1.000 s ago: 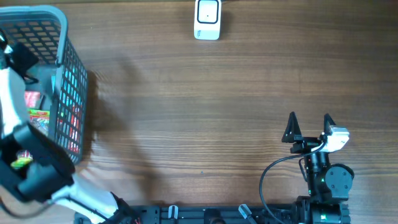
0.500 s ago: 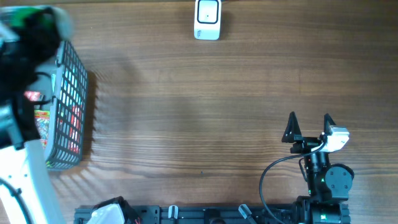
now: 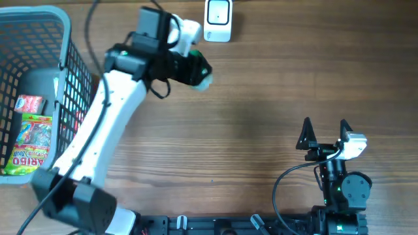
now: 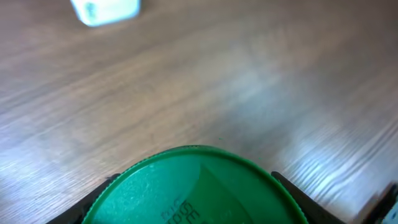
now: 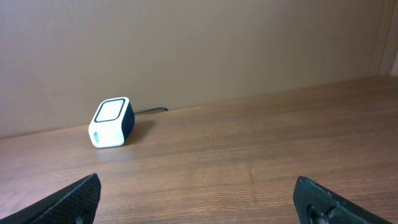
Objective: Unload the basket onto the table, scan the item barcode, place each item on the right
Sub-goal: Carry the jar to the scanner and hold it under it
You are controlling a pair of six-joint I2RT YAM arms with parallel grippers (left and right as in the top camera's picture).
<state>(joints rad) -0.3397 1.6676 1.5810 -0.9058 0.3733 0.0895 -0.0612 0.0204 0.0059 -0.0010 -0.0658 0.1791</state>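
The item is a container with a round green lid (image 4: 196,190) that fills the bottom of the left wrist view. My left gripper (image 4: 196,199) is shut on it, a black finger pressed against each side of the lid. In the overhead view that gripper (image 3: 194,69) hangs over the table just below and left of the white barcode scanner (image 3: 217,19), and only a bit of green of the item (image 3: 204,77) shows. No barcode shows in any view. The scanner (image 4: 106,10) lies ahead at top centre. My right gripper (image 3: 324,132) rests open at the lower right, with nothing between its fingers.
A grey wire basket (image 3: 39,16) stands at the left edge, holding a colourful sweets bag (image 3: 29,145) and a red packet (image 3: 29,104). My left arm (image 3: 98,130) slants across the table's left side. The right wrist view shows the scanner (image 5: 112,121) far ahead.
My left arm has swung out of the basket and to the right, carrying the green-lidded item to just below the scanner. The right arm has not moved.
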